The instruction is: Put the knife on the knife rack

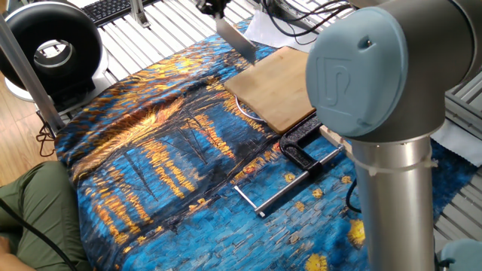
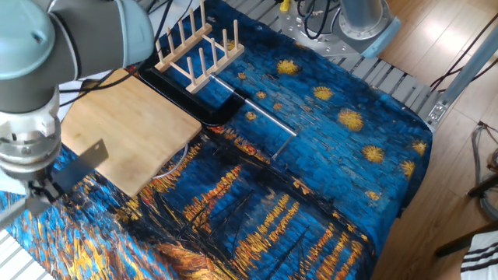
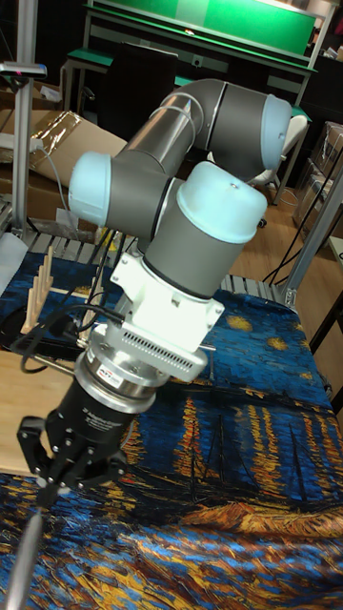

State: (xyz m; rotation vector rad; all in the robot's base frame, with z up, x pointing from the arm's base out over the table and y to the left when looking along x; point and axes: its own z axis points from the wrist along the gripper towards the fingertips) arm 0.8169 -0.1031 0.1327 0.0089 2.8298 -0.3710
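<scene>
Steel, grey and flat: in one fixed view the broad rectangular cleaver-style knife (image 1: pixel 236 39) hangs in the air at about 12 o'clock in the picture, above the far edge of the flat bamboo cutting board (image 1: pixel 279 90). Its long axis slants from 10 o'clock down to 4 o'clock, the free end lowest. The two-finger gripper (image 1: pixel 212 6) is cut off by the top edge there; it seems to hold the upper end. The black clamp with a long silver rod (image 1: pixel 290 169) lies on the starry blue-and-orange cloth (image 1: pixel 151 150), well apart.

In the other fixed view the knife shows as a grey slab at 9 o'clock, just off the board's near corner, tilted up toward 2 o'clock. The light-wood knife rack with upright dowel pegs (image 2: pixel 194 48) stands at 12 o'clock beyond the board, well apart from the blade.

In the tall fixed view the gripper's black fingers (image 3: pixel 38 457) are drawn narrow onto the knife's upper end, and the handle runs down to 7 o'clock.

Judging by its look, the knife is stiff, fairly heavy and slick; an end-on hold may let it swing, so a firm pinch matters.
</scene>
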